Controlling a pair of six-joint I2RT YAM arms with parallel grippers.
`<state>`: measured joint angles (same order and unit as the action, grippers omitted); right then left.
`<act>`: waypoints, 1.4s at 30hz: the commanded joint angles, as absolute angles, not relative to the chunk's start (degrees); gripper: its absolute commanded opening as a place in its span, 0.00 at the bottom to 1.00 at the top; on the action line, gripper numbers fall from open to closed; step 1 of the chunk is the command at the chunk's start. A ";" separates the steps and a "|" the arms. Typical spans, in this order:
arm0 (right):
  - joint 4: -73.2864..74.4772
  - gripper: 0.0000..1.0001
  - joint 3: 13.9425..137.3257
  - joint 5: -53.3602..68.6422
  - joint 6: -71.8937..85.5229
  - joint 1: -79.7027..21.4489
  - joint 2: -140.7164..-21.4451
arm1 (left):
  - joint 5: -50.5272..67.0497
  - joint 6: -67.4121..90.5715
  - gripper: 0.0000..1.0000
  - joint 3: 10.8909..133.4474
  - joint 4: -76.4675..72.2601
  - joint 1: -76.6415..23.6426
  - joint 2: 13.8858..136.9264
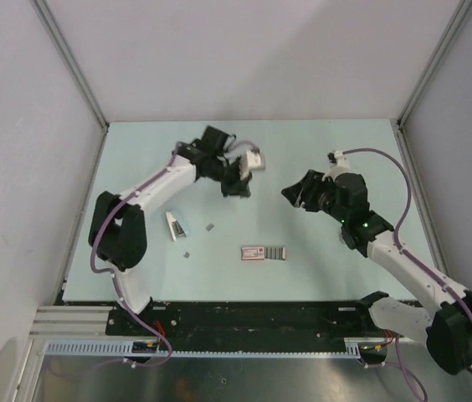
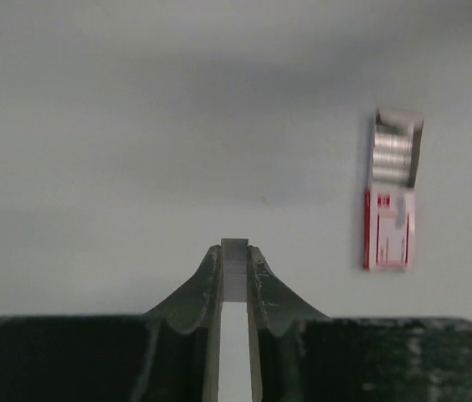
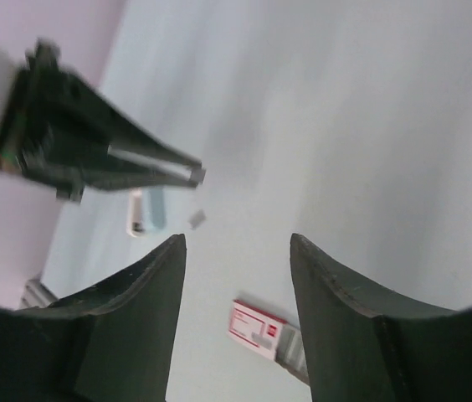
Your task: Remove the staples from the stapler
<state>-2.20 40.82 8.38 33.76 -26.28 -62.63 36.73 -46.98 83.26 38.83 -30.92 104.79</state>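
The small light-blue and white stapler (image 1: 177, 224) lies on the table left of centre; it also shows in the right wrist view (image 3: 147, 209). My left gripper (image 1: 238, 188) is raised above the table, right of and beyond the stapler. It is shut on a short grey strip of staples (image 2: 234, 272), whose end sticks out past the fingertips (image 3: 196, 175). My right gripper (image 1: 297, 194) hangs open and empty to the right, facing the left gripper; the wrist view (image 3: 238, 243) shows its jaws wide apart.
A red-and-white staple box (image 1: 264, 253) lies open at the table's middle front, also in the left wrist view (image 2: 390, 226) and right wrist view (image 3: 257, 327). Two small loose staple pieces (image 1: 210, 226) (image 1: 187, 255) lie near the stapler. Grey walls enclose the table.
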 commanded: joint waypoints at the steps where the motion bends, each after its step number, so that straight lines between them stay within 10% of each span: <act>1: -10.30 0.60 40.87 17.30 33.71 -23.92 -57.16 | 57.64 -24.56 0.07 95.10 37.28 -24.84 100.90; 12: -24.01 0.64 40.87 29.07 41.34 -23.61 -55.26 | 72.79 12.19 0.11 93.64 16.32 -22.19 98.45; 19: -27.38 0.63 40.87 27.27 39.06 -28.38 -57.11 | 73.23 47.51 0.13 79.53 -24.21 -22.09 94.03; 42: -41.28 0.53 40.96 23.61 43.48 -32.00 -64.25 | 69.93 59.43 0.14 72.49 -39.47 -25.63 92.10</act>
<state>-37.50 40.82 24.43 43.13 -31.57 -64.55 70.63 58.41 72.71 -36.12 -25.30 94.35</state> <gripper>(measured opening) 0.548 0.165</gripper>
